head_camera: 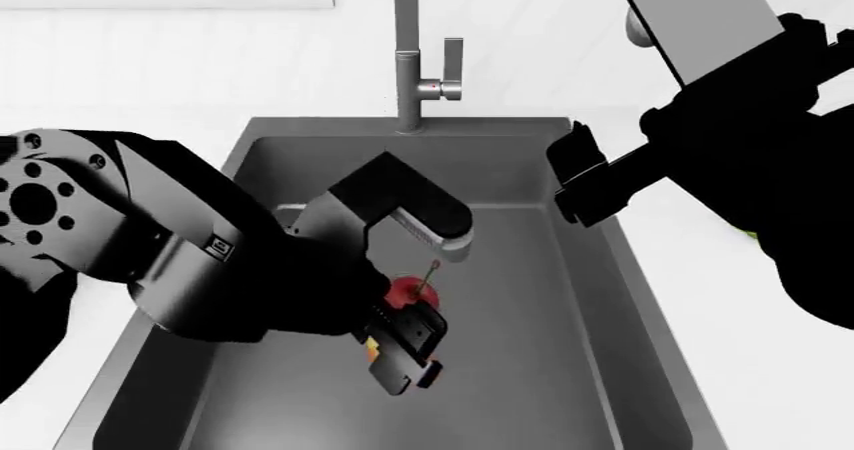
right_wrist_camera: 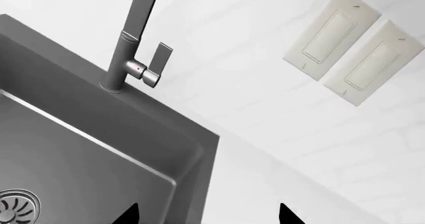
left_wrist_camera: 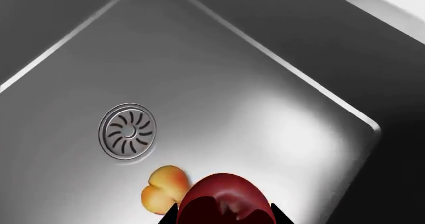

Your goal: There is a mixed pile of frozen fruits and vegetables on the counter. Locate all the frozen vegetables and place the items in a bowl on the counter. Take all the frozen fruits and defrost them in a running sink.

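Pinching the red cherry [left_wrist_camera: 224,200] over the sink [left_wrist_camera: 279,114], my left fingers [head_camera: 407,342] should part low, beside the orange ball [left_wrist_camera: 162,189] near the drain [left_wrist_camera: 128,131].

Glossy black arms with grey blocky segments; left arm [head_camera: 160,260] bears a round bolted flange

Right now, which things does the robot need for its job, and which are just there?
For the job:
- red cherry, held in the left gripper over the sink
- orange fruit, lying in the sink near the drain
- faucet, for running water

Just there:
- two wall plates
- right gripper, empty, open
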You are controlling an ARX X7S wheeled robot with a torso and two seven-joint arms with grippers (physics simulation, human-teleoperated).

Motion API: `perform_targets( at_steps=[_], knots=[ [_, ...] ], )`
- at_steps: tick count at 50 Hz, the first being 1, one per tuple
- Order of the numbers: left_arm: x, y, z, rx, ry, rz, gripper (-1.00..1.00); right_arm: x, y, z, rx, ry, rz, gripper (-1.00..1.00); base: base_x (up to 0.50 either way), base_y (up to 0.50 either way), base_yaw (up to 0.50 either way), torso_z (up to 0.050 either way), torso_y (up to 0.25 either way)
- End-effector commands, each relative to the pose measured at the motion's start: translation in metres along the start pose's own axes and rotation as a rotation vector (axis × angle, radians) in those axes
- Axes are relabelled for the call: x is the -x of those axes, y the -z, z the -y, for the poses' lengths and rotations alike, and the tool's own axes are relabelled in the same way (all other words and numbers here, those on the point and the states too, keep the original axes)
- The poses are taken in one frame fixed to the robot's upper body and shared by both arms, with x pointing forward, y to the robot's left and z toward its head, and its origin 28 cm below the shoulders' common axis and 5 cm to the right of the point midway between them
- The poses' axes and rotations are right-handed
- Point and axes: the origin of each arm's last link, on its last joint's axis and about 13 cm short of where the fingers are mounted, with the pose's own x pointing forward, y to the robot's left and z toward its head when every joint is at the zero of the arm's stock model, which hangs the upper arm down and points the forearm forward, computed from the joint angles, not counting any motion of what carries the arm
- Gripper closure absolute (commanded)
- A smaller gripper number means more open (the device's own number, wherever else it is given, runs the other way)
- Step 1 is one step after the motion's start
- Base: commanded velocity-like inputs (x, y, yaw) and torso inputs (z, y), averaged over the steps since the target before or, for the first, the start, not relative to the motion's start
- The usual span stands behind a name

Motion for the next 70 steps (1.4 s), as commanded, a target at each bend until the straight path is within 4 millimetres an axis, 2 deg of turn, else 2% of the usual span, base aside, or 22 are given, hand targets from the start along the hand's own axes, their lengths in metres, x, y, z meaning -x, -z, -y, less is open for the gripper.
perform_targets(
  at_steps=[1,19,37,70],
  knots=[
    [-0.012,-0.002,-0.002,0.006,0.021,0.007,1.00,-0.003,0.003,-0.001,0.000,-0.005,-0.007,-1.00,0.00,0.00,0.00,0.000,0.000],
    [-0.031,0.000,-0.014,0.036,-0.022,0.035,1.00,-0.009,0.009,-0.004,-0.002,-0.019,-0.017,-1.00,0.00,0.00,0.00,0.000,0.001],
    [-0.037,-0.007,-0.007,-0.003,0.049,0.085,1.00,-0.010,0.013,-0.005,-0.006,-0.021,-0.023,-1.00,0.00,0.00,0.00,0.000,0.000],
    [-0.043,0.001,0.001,-0.026,0.156,0.043,1.00,-0.012,0.016,-0.006,-0.006,-0.023,-0.030,-1.00,0.00,0.00,0.00,0.000,0.000]
  ],
)
